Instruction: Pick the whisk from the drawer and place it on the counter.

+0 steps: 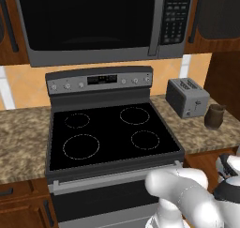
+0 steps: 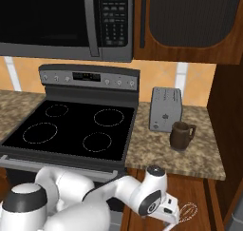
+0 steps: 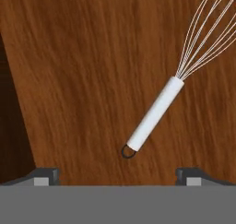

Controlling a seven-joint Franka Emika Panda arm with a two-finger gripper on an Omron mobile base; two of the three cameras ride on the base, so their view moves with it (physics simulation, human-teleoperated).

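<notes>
The whisk (image 3: 154, 117) lies flat on the reddish-brown floor of the open drawer (image 3: 83, 80). Its white handle slants down-left and ends in a small dark loop; its wire head fans toward the upper right corner. My gripper (image 3: 117, 176) hangs above the drawer floor, open, with its fingertips (image 3: 46, 174) wide apart. The handle's loop end sits just above the gap, nearer the right tip. In the right base view my arm (image 2: 142, 194) bends down into the drawer (image 2: 194, 192), the whisk's wire head (image 2: 188, 210) beside the hand. The speckled counter (image 2: 156, 149) runs just above.
A steel toaster (image 2: 165, 109) and a brown mug (image 2: 182, 135) stand on the counter right of the black stovetop (image 1: 112, 133). A microwave (image 1: 93, 20) hangs over the stove. The drawer's dark side wall (image 3: 11, 126) rises at the left of the hand view.
</notes>
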